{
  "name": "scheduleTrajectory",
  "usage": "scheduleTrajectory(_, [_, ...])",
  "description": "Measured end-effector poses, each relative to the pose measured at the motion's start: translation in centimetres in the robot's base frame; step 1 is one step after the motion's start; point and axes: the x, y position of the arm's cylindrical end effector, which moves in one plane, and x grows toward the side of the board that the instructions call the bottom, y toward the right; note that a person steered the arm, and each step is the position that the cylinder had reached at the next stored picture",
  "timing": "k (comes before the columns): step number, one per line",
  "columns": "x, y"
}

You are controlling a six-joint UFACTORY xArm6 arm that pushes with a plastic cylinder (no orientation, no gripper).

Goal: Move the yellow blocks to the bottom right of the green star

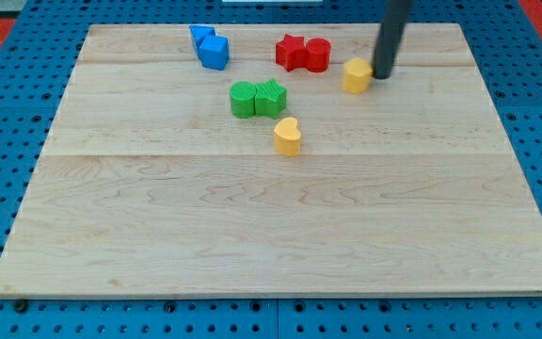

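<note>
- Nearest me, the lower half of the wooden board [280, 235] carries nothing; all the blocks sit in its upper half.
- First up the board is a yellow heart-shaped block [288, 136]. It lies just below and slightly to the view's right of the green pair, so I judge this one as good as placed.
- Just above it stand the two green blocks, touching each other: a rounded green block [244, 99] on the view's left and the green star [271, 97] on the right.
- Further up and well to the view's right is the second yellow block [356, 75], blocky with angled sides. It sits level with or above the star, so it is the part of the job left: it needs to come down and leftward.
- My tip [382, 73] rests right against that block's right-hand side, well placed for a leftward push. There is no claw on this rig, only the rod, so nothing is gripped.
- Near the top edge are a red star [292, 52] and a red round block [317, 54], touching, just left of the second yellow.
- Furthest left at the top are two blue blocks [210, 47], pressed together.
</note>
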Motion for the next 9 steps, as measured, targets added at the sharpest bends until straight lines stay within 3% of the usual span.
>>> scheduleTrajectory(1, [-4.8, -1.1])
scheduleTrajectory(2, [-2.0, -4.3])
scheduleTrajectory(4, [6.6, -5.1])
scheduleTrajectory(5, [4.4, -3.0])
scheduleTrajectory(6, [6.3, 0.4])
scheduleTrajectory(7, [9.5, -4.7])
scheduleTrajectory(9, [9.8, -6.1])
